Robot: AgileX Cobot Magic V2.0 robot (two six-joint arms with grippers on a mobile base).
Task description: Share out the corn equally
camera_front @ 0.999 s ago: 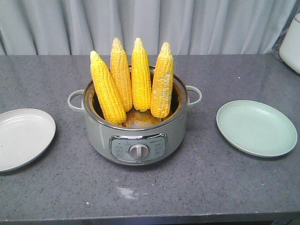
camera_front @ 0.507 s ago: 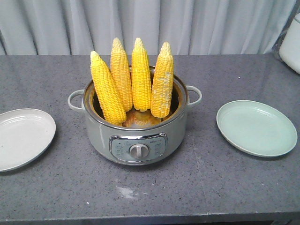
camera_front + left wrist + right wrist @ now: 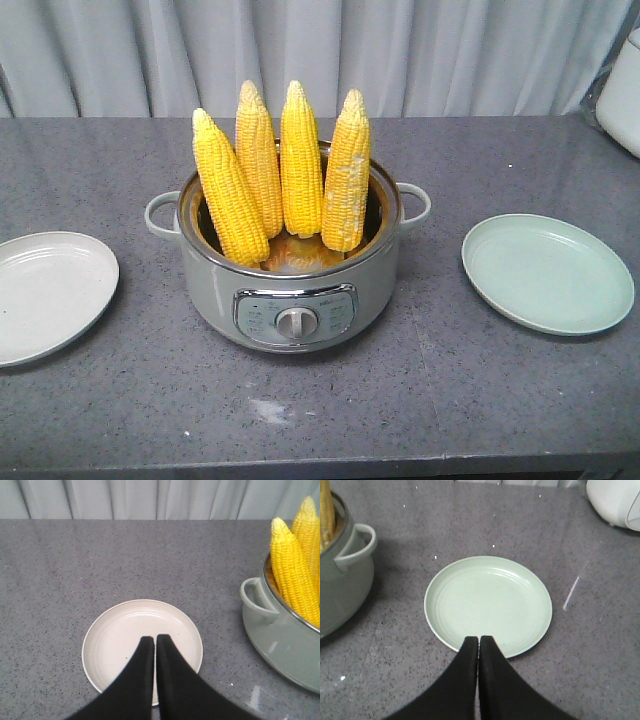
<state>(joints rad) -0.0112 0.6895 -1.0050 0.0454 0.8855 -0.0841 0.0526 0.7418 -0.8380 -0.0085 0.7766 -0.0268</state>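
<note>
Your left tool (image 3: 154, 639) is pressed together over the near rim of the white plate (image 3: 115, 630); your right tool (image 3: 478, 639) is pressed together too, over the green plate (image 3: 490, 595). The corn (image 3: 283, 170) — four cobs, tips up — stands in the pot (image 3: 290, 290) between the two plates on the desk (image 3: 450, 380)

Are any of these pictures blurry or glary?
Front view: sharp, soft even light; the grey-green electric pot casts only a faint shadow on the grey speckled countertop. Left wrist view: the black left gripper is soft-edged, the yellow corn cobs crisp. Right wrist view: a pale glare streak crosses the countertop beside the pale green round plate.
</note>
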